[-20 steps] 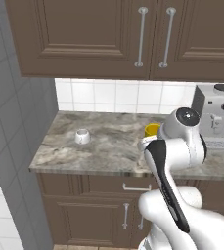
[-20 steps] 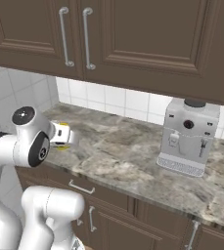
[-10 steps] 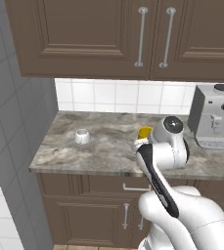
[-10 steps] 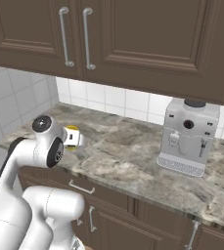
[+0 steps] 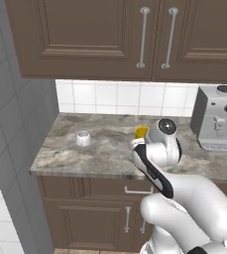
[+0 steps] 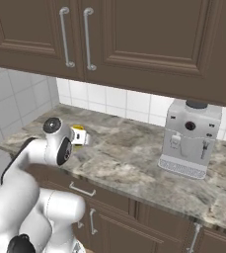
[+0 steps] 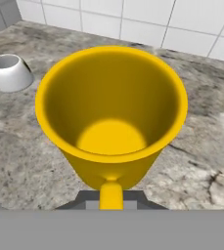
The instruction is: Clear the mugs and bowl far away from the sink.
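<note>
risk sits mostly in the grip: the fingers (image 7: 111, 204) are shut almost fully on the handle of the yellow mug (image 7: 112, 114), a thin hold well off the mug's centre, so the cup hangs out in front of the hand with its mouth facing the hand camera. if the arm swings fast or stops hard, the mug could pivot about that handle, twist loose and drop onto the desk (image 7: 191, 161).

from the left base view the yellow mug (image 5: 141, 132) shows just behind the wrist, over the middle of the desk (image 5: 105, 149), and it appears lifted rather than resting, though the arm hides its base. from the right base view it shows as a yellow patch (image 6: 78, 134) by the hand.

the white mug (image 5: 83, 138) stands upright toward the left end of the desk, well apart from the yellow one; in the hand view it sits at the upper left (image 7: 8, 73). a low, careless sweep to that side could knock it toward the edge.

the coffee machine (image 6: 190, 138) stands to the right, so a wide swing that way risks a bump with the elbow. setting the mug down tilted would likely tip it over once the fingers let go.
</note>
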You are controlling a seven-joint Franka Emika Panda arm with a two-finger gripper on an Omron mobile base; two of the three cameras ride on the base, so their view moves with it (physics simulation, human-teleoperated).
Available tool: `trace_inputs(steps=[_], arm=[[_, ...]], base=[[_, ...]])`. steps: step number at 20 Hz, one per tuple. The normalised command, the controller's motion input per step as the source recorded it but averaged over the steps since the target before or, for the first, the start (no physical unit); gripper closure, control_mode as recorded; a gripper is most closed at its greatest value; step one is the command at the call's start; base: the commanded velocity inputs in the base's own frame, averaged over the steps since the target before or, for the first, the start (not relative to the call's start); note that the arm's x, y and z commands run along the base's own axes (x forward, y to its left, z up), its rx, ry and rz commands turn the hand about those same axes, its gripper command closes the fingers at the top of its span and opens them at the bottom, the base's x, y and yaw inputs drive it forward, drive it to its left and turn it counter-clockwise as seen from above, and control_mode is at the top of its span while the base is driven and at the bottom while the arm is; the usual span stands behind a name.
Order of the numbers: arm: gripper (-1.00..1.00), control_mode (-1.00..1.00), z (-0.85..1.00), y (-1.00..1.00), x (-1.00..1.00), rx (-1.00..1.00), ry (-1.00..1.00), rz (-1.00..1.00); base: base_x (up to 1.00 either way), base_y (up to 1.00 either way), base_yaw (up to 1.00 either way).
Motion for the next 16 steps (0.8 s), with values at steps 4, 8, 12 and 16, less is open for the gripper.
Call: trace_inputs(steps=[4, 8, 12, 16], arm=[[1.0, -1.0, -0.06, 0.0, 0.44, 0.0, 0.01, 0.0], [1.0, -1.0, -0.09, 0.0, 0.38, 0.0, 0.02, 0.0], [1.0, -1.0, -0.22, 0.0, 0.38, 0.0, 0.0, 0.0], [1.0, -1.0, -0.28, 0.0, 0.36, 0.0, 0.0, 0.0]], base=[[0.0, 0.0, 0.0], [0.0, 0.0, 0.0], [0.0, 0.0, 0.0], [0.0, 0.0, 0.0]])
